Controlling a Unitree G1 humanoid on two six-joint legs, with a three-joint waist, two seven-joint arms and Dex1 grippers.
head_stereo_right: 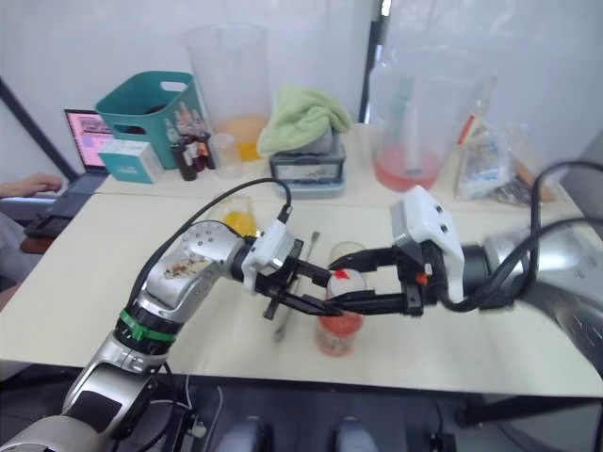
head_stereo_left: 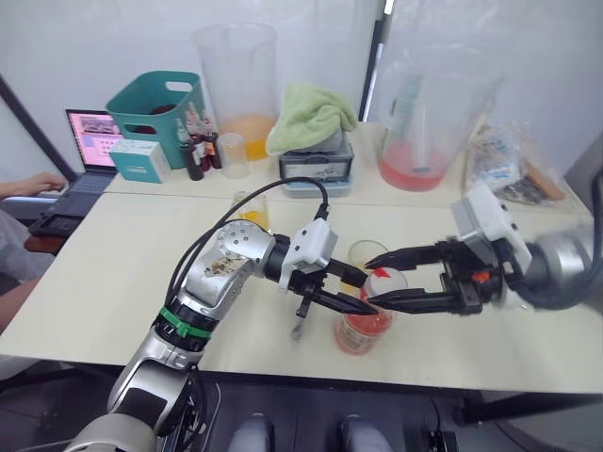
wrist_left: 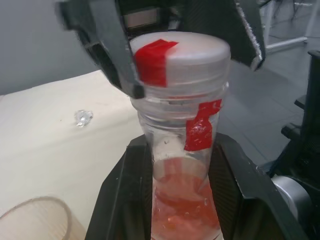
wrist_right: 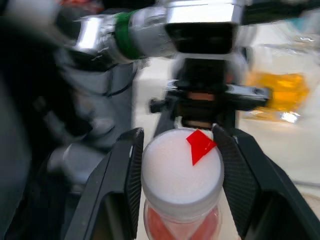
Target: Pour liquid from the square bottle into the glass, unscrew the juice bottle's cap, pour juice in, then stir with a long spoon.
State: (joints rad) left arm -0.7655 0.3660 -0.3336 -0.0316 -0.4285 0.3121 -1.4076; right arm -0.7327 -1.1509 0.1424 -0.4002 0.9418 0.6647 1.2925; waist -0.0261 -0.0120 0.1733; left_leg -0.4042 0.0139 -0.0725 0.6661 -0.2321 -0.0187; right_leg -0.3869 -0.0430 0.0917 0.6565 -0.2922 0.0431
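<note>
Right wrist view: the cap (wrist_right: 182, 172) sits between my right gripper (wrist_right: 182, 175) fingers, closed on it. Left gripper (wrist_left: 182, 200) pinches the juice bottle (wrist_left: 182, 210) at the neck. I judge: hold firm, twist squarely.

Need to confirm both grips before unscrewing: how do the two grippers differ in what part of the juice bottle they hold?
The left gripper clamps the juice bottle at its narrow neck, below the cap; the right gripper closes around the cap itself. The left arm comes in from the robot's left, the right from the opposite side. Both have black fingers set on the same upright bottle.
</note>
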